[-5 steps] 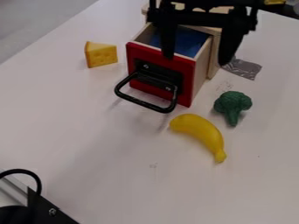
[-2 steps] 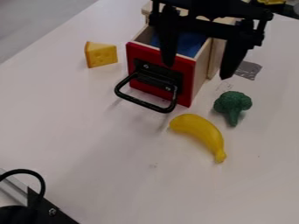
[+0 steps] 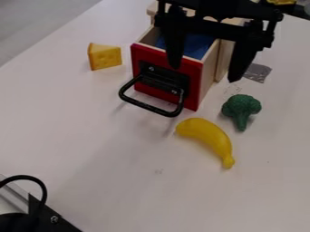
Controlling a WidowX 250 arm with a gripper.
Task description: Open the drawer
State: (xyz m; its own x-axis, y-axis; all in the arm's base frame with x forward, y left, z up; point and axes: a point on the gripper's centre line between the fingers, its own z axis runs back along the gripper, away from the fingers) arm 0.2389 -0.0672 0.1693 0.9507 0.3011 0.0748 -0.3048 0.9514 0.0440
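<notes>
Near far edge of bench (image 3: 91, 149), claw (image 3: 204, 74) is wide over open drawer (image 3: 193, 86); pulling prob. done, next needs lift w/o bump.

So the squarish drawer with a red front and pale wooden sides (image 3: 158, 56) is sitting open, slid partway out of its light wooden cabinet (image 3: 224, 59) on the whitish tabletop (image 3: 91, 149). It's upright, pretty level, with blue visible inside. Black loop handle (image 3: 150, 108) sticks out from a dark plate (image 3: 163, 80) screwed onto the front, angled toward my side.
</notes>
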